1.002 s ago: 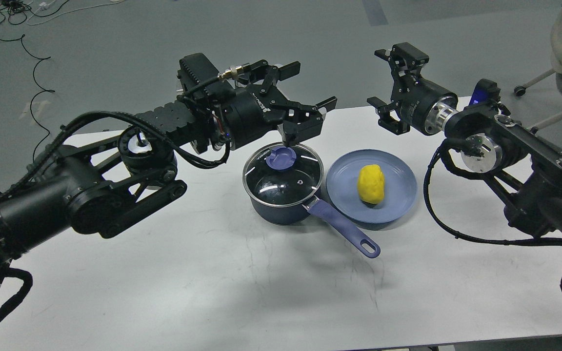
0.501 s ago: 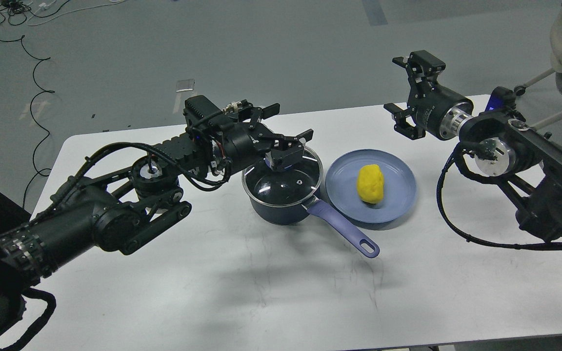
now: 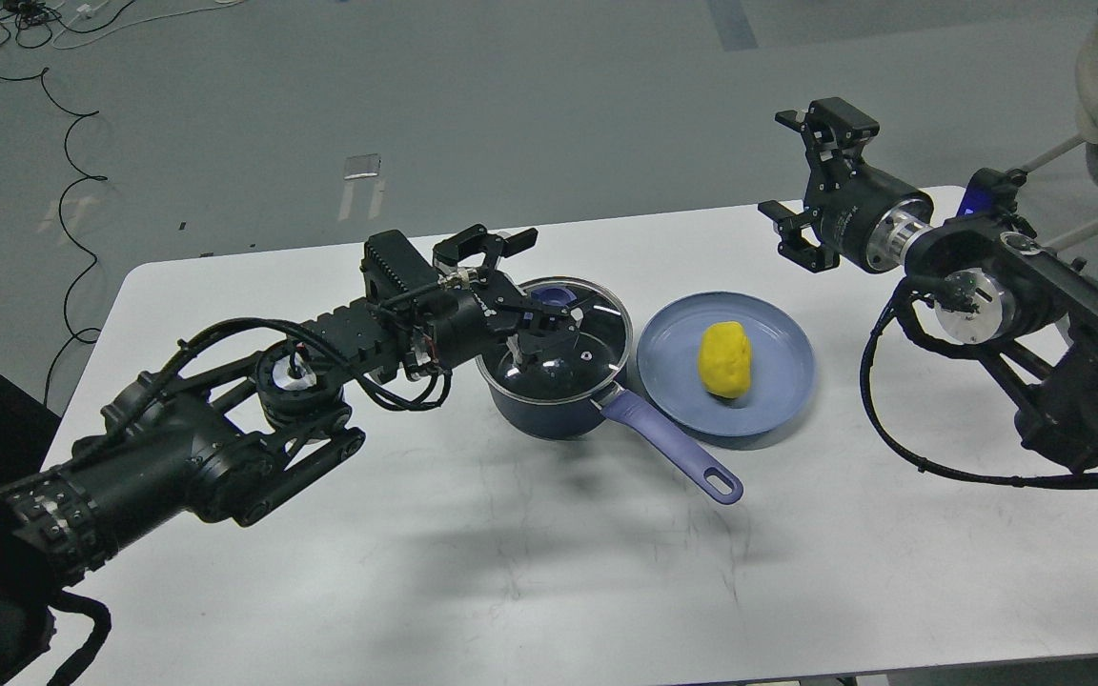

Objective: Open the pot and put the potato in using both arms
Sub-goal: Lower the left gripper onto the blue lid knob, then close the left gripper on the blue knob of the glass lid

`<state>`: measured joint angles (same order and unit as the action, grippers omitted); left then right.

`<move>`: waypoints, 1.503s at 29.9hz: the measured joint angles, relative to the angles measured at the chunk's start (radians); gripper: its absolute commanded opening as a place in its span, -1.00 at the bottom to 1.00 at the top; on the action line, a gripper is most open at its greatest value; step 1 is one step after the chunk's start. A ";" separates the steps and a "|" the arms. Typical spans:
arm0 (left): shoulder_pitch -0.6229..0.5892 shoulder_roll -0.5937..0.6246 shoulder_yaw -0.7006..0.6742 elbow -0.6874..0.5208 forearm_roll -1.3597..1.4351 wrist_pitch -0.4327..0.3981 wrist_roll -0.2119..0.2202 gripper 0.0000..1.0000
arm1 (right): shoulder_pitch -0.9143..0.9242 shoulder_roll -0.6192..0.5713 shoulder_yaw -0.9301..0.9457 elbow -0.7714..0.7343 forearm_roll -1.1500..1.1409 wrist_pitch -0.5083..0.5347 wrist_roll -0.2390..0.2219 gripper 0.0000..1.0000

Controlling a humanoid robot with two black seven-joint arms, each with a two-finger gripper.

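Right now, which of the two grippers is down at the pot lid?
The left gripper, low over the lid by its purple knob. The right gripper hangs apart, above the table.

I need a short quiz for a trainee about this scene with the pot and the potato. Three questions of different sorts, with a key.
1. True or false: the glass lid is on the pot.
2. The potato lies on: A) the white table B) the blue plate C) the floor
3. Fill in: the left tool is at the lid's purple ____.

Key: 1 true; 2 B; 3 knob.
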<state>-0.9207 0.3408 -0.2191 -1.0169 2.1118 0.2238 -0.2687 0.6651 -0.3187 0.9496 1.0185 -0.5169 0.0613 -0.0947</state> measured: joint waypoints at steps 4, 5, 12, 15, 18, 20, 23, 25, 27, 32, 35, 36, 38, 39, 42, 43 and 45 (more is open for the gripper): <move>0.002 -0.001 0.000 0.013 0.001 0.001 -0.008 0.95 | 0.000 -0.005 0.000 0.000 0.000 0.000 0.000 1.00; 0.002 -0.003 0.000 0.014 0.001 0.001 -0.013 0.95 | 0.000 -0.006 0.000 0.000 0.000 0.000 0.000 1.00; 0.003 -0.040 0.011 0.052 -0.002 0.002 -0.020 0.95 | -0.006 -0.007 0.000 0.000 0.000 -0.003 0.000 1.00; 0.003 -0.053 0.021 0.069 -0.002 0.003 -0.022 0.95 | -0.007 -0.007 0.000 0.000 0.000 -0.003 0.000 1.00; 0.004 -0.055 0.025 0.072 -0.002 0.003 -0.023 0.95 | -0.007 -0.009 0.000 0.000 0.000 -0.003 0.000 1.00; 0.005 -0.055 0.027 0.074 -0.002 0.004 -0.023 0.95 | -0.007 -0.013 0.000 0.001 0.000 -0.003 0.000 1.00; 0.007 -0.056 0.028 0.079 -0.002 0.005 -0.023 0.95 | -0.007 -0.016 0.000 0.001 0.000 -0.003 -0.001 1.00; 0.012 -0.057 0.029 0.084 -0.003 0.006 -0.023 0.95 | -0.008 -0.019 0.000 0.002 0.000 -0.003 -0.001 1.00; 0.018 -0.059 0.029 0.091 -0.006 0.007 -0.023 0.95 | -0.008 -0.021 0.000 0.002 0.000 -0.003 -0.001 1.00; 0.031 -0.066 0.029 0.102 -0.024 0.008 -0.022 0.95 | -0.009 -0.022 0.000 0.002 0.000 -0.003 -0.001 1.00; 0.031 -0.067 0.029 0.110 -0.032 0.009 -0.022 0.95 | -0.009 -0.023 0.000 0.002 0.000 -0.004 0.001 1.00; 0.031 -0.067 0.029 0.112 -0.034 0.009 -0.022 0.95 | -0.009 -0.023 0.000 0.002 0.000 -0.004 0.001 1.00; 0.031 -0.068 0.029 0.113 -0.042 0.009 -0.022 0.95 | -0.010 -0.023 0.000 0.002 0.000 -0.004 0.001 1.00; 0.031 -0.068 0.029 0.114 -0.046 0.009 -0.022 0.95 | -0.011 -0.023 0.000 0.002 0.000 -0.004 0.001 1.00; 0.032 -0.069 0.029 0.118 -0.052 0.009 -0.022 0.95 | -0.011 -0.023 0.000 0.002 0.000 -0.005 0.001 1.00; 0.032 -0.069 0.029 0.118 -0.053 0.009 -0.022 0.95 | -0.012 -0.023 0.000 0.002 0.000 -0.005 0.001 1.00; 0.032 -0.069 0.029 0.121 -0.054 0.009 -0.022 0.91 | -0.012 -0.025 0.000 0.002 0.000 -0.004 0.001 1.00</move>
<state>-0.8883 0.2716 -0.1899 -0.8961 2.0579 0.2331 -0.2912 0.6527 -0.3442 0.9495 1.0202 -0.5170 0.0568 -0.0936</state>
